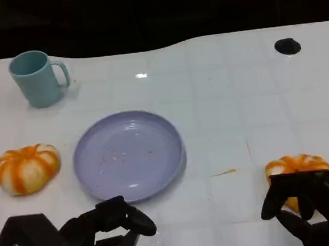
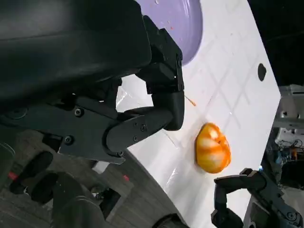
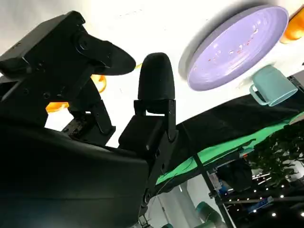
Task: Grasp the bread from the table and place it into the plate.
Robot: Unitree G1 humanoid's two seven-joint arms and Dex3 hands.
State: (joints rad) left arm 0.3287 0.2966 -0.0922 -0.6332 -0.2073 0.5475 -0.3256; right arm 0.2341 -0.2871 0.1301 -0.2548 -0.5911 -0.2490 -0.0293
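Just beyond my right hand (image 1: 310, 205), its fingers closed but not clasping it, sits the bread (image 1: 297, 167) on the counter (image 1: 238, 105); my left hand (image 1: 99, 232) hangs empty near the plate (image 1: 128, 155).

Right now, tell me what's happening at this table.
A humanoid robot is going for bread to put on the plate, which sits bare in the middle. Its right hand hovers at the near-right bread, fingers closed beside it, without a grip on it. The bread looks to be resting on the table. The left hand is nearly closed near the plate's front edge, holding nothing. A second bread lies left of the plate, and a mug stands beyond.
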